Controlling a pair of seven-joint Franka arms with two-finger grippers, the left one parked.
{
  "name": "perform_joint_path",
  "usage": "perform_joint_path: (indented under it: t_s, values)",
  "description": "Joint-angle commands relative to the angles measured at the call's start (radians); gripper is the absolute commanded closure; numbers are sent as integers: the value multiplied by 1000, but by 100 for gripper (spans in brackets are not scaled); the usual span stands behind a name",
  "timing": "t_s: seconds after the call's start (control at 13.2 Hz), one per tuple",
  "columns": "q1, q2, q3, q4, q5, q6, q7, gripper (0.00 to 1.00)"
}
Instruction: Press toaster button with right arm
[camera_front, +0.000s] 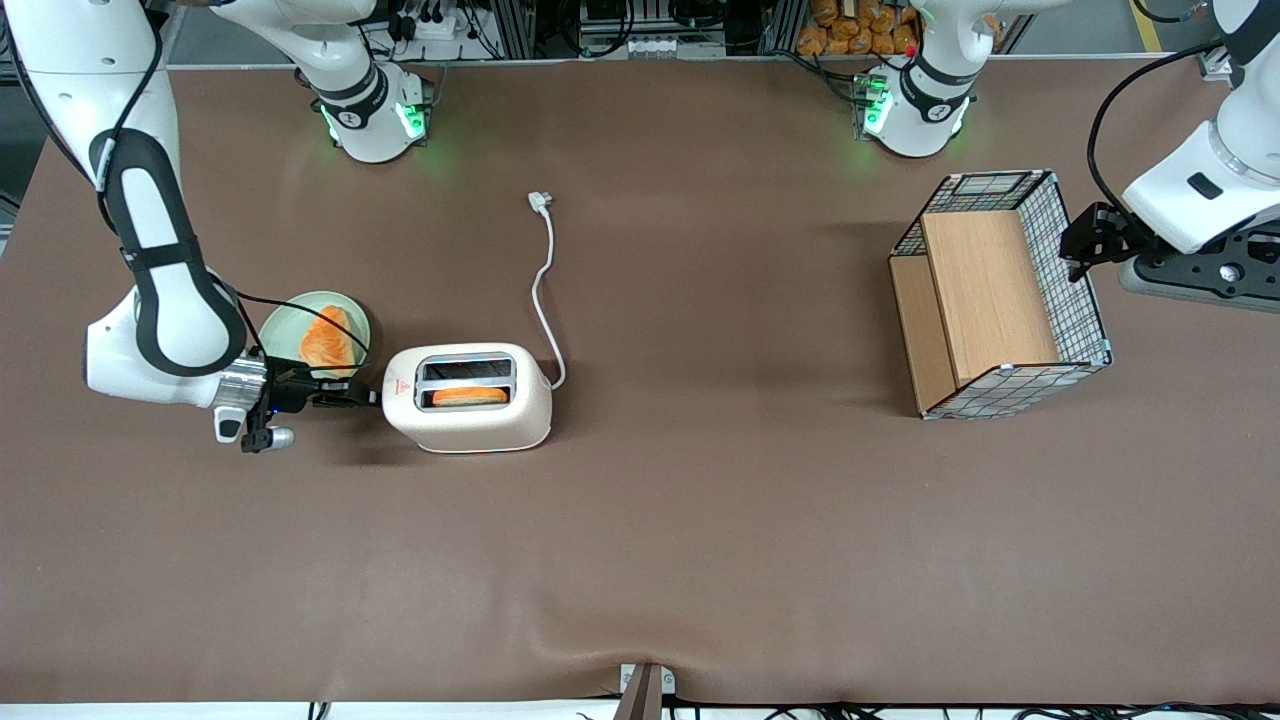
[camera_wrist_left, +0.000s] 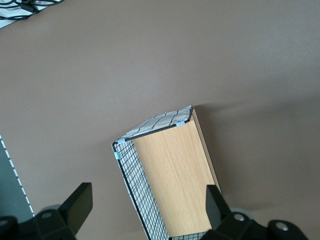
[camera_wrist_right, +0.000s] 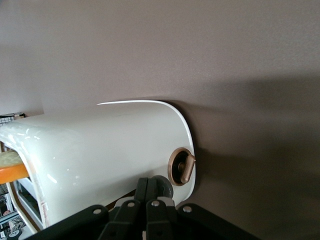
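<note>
Brown, matte and faintly creased, your worktop (camera_front: 640, 560) lies bare nearer the front camera than the claw.

Your claw (camera_front: 347, 398) hangs low, level with the lower half of the toaster (camera_front: 468, 422). Its slim black fingers (camera_wrist_right: 142, 192) are clenched together with nothing between them.

The move turns on one line. The toaster's long axis runs straight on from the fingers, and its short end faces the tips. The button (camera_wrist_right: 162, 186), a small grey rounded knob, sits right at the fingertips and looks to be touching them. Just beside it is a bronze dial (camera_wrist_right: 182, 167). I judge the grey knob is already pressed down and backing off is what remains.

The toaster shell is glossy cream plastic with rounded corners. An orange-crusted slice (camera_front: 470, 396) sits in the slot nearer the camera.

Just above the claw and farther from the camera, a pale green plate (camera_front: 283, 322) holds another orange piece (camera_front: 328, 340).

Farther on, a thin white cord (camera_front: 543, 290) snakes away from the toaster to its plug (camera_front: 540, 202).

Toward the parked arm's end, well apart from the claw, stands a wire-mesh basket (camera_front: 1075, 280) with wooden panels.
</note>
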Motion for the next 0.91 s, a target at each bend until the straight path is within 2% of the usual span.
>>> perform_joint_path:
  t_s: [0.0,0.83]
  values:
    - [-8,27,3,-25,42,45,-86,100]
    - [-5,51,3,-39,45,103,-120,100]
